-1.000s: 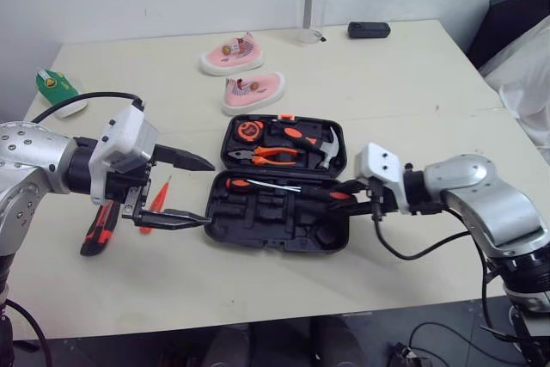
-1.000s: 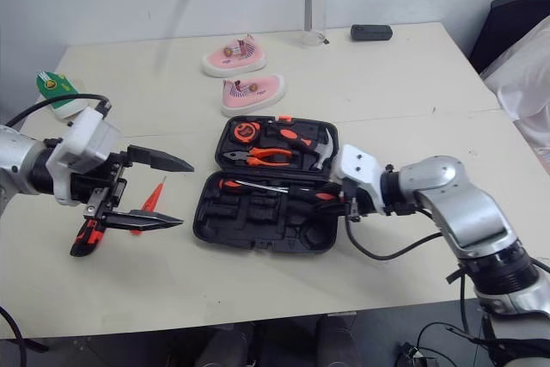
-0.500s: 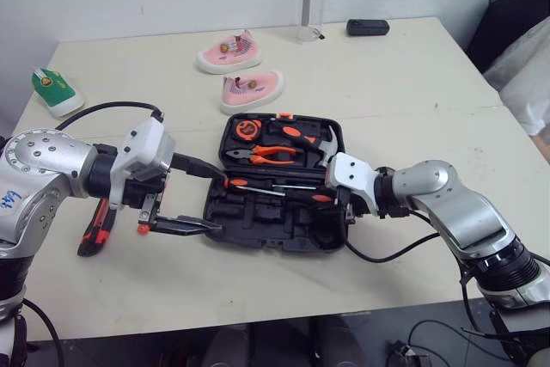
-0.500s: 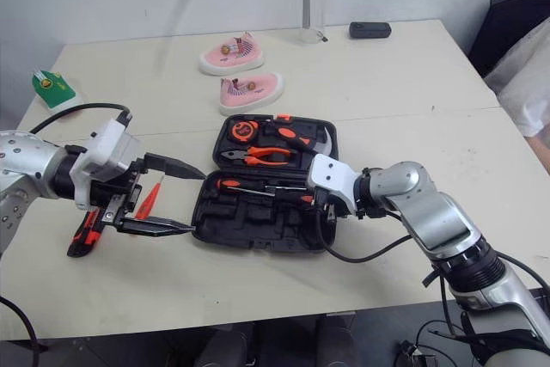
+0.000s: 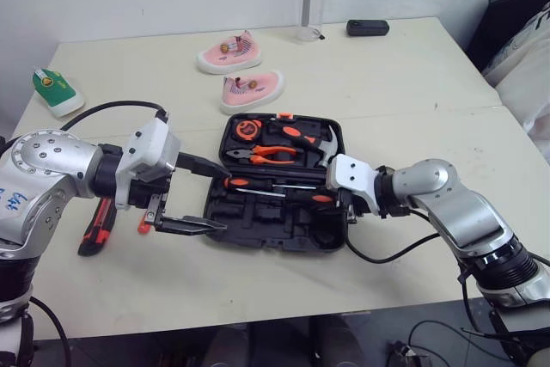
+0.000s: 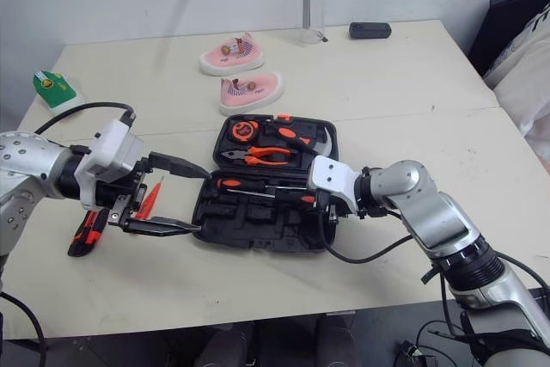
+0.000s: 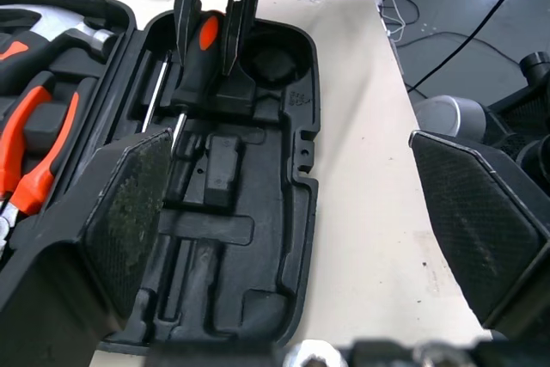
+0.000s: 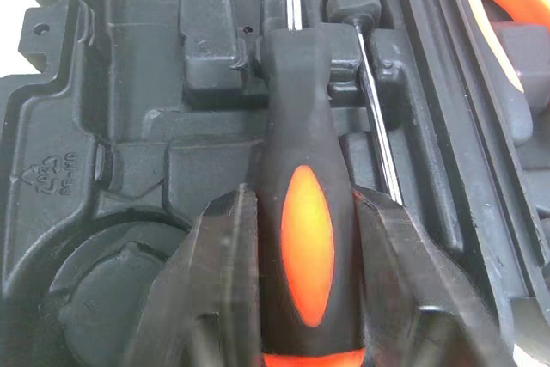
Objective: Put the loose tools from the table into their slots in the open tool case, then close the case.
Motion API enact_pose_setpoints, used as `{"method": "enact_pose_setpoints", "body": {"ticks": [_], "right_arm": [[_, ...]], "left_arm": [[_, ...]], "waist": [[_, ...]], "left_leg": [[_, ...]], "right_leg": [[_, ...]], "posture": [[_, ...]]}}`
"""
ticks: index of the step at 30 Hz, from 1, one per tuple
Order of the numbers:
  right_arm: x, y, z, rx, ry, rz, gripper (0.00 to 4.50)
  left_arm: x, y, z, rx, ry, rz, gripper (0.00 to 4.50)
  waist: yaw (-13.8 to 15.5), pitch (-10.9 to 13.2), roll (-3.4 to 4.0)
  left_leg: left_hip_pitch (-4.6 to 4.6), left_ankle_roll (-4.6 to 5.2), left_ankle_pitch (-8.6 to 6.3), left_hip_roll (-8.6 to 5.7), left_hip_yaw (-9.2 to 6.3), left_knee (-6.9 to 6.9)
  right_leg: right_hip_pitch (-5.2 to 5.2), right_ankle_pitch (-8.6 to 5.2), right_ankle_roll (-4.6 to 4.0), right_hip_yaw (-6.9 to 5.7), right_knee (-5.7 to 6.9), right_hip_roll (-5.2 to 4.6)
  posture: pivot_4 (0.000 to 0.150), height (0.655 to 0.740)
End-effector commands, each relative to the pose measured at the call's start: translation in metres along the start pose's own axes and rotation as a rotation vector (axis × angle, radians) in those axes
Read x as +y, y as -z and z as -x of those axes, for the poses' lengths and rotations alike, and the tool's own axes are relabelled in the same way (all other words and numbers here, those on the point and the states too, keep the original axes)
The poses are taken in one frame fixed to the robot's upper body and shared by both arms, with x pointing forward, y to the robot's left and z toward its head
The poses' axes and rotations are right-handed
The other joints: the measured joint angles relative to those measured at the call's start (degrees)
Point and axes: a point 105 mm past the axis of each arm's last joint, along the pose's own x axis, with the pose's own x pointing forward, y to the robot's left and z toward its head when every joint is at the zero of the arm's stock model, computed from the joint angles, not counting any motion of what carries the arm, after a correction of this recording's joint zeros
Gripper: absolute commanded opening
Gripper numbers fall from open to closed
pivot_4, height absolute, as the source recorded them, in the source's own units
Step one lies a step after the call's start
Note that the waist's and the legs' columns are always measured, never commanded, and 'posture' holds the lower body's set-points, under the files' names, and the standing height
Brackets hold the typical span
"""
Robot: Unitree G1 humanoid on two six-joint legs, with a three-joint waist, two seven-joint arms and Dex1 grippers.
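Screwdriver (image 8: 296, 109), black handle with an orange inset, lying low in the front half of the open tool case (image 5: 258, 242), centre of the frame, its thin steel shaft pointing frame-left. Likely light and rigid. The handle looks rubbery and thick enough to grip, while the shaft is slick and narrow, so the fat middle of the handle is the place to hold it. The right hand (image 8: 302, 212) is clamped there now, one finger on each flank. A second screwdriver (image 5: 236, 183) lies alongside in the same half. The rear half carries three pieces: tape measure (image 5: 249, 130), pliers (image 5: 273, 154), and hammer. The left hand (image 5: 222, 204) is spread wide and holds nothing, its fingers reaching over the case's left end. Two loose tools are on the tabletop (image 5: 412, 126) at frame-left: a slim orange screwdriver (image 6: 148, 199) and a black-and-orange tool (image 6: 86, 231), type unclear. Farther back are two pink shoes (image 5: 228, 51), one clear bottle (image 5: 311, 6), one small black device (image 5: 368, 28), and one green-and-white item (image 5: 58, 92) at upper left.
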Motion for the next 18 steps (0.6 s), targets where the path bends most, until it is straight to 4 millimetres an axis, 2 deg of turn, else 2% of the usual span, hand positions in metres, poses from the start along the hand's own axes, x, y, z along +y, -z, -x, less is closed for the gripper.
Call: {"method": "enact_pose_setpoints", "body": {"ticks": [1, 3, 8, 11, 14, 15, 16, 18], "right_arm": [[-0.004, -0.014, 0.005, -0.044, 0.004, 0.035, 3.88], [-0.005, -0.025, 0.006, -0.109, 0.003, 0.009, 4.35], [-0.007, -0.057, -0.003, -0.381, -0.003, -0.097, 4.35], [-0.008, -0.061, -0.013, -0.484, -0.002, -0.143, 3.58], [-0.011, -0.052, -0.025, -0.51, 0.01, -0.168, 2.13], [-0.01, -0.047, -0.028, -0.505, 0.008, -0.166, 1.88], [-0.009, -0.044, -0.031, -0.503, 0.003, -0.164, 1.31], [-0.005, -0.038, -0.036, -0.497, -0.017, -0.164, 0.61]], "left_arm": [[0.003, -0.008, 0.003, -0.005, -0.014, -0.043, 4.5], [0.003, -0.008, 0.003, -0.005, -0.014, -0.043, 4.5], [0.004, -0.006, 0.001, -0.013, -0.02, -0.036, 4.5], [0.005, -0.005, 0.0, -0.02, -0.025, -0.029, 4.5], [0.005, -0.004, -0.001, -0.023, -0.03, -0.024, 4.5], [0.005, -0.004, -0.001, -0.023, -0.031, -0.024, 4.5], [0.004, -0.005, -0.001, -0.023, -0.031, -0.023, 4.5], [0.004, -0.005, -0.001, -0.024, -0.033, -0.022, 4.5]], "waist": [[-0.02, 0.0, 0.0], [-0.09, 0.0, 0.0], [-0.52, -0.01, -0.02], [-0.84, -0.03, -0.05], [-1.13, -0.04, -0.07], [-1.17, -0.04, -0.07], [-1.22, -0.04, -0.07], [-1.33, -0.04, -0.07]], "left_leg": [[0.0, 0.0, 0.0, 0.0, 0.0, 0.0], [0.0, 0.0, 0.0, 0.0, 0.01, 0.0], [0.0, -0.03, 0.01, 0.06, 0.01, 0.0], [0.0, -0.04, 0.02, 0.05, 0.01, 0.0], [0.0, -0.04, 0.02, 0.03, 0.01, 0.0], [0.0, -0.04, 0.02, 0.02, 0.01, 0.01], [0.0, -0.04, 0.02, -0.01, 0.01, 0.01], [0.0, -0.04, 0.02, -0.01, 0.01, 0.01]], "right_leg": [[-0.01, 0.0, 0.0, 0.0, 0.01, 0.0], [-0.01, 0.0, 0.0, 0.0, 0.01, 0.0], [-0.05, 0.0, 0.0, 0.0, 0.08, 0.03], [-0.08, 0.0, 0.0, -0.01, 0.1, 0.01], [-0.08, 0.0, 0.0, -0.02, 0.14, 0.01], [-0.08, 0.0, 0.0, -0.02, 0.15, 0.0], [-0.08, 0.0, 0.0, -0.01, 0.16, -0.02], [-0.09, 0.0, 0.0, -0.01, 0.17, -0.01]], "posture": [[0.15, 0.7269], [0.15, 0.7269], [0.15, 0.7269], [0.15, 0.7269], [0.15, 0.7269], [0.15, 0.7269], [0.15, 0.7269], [0.15, 0.7269]]}}
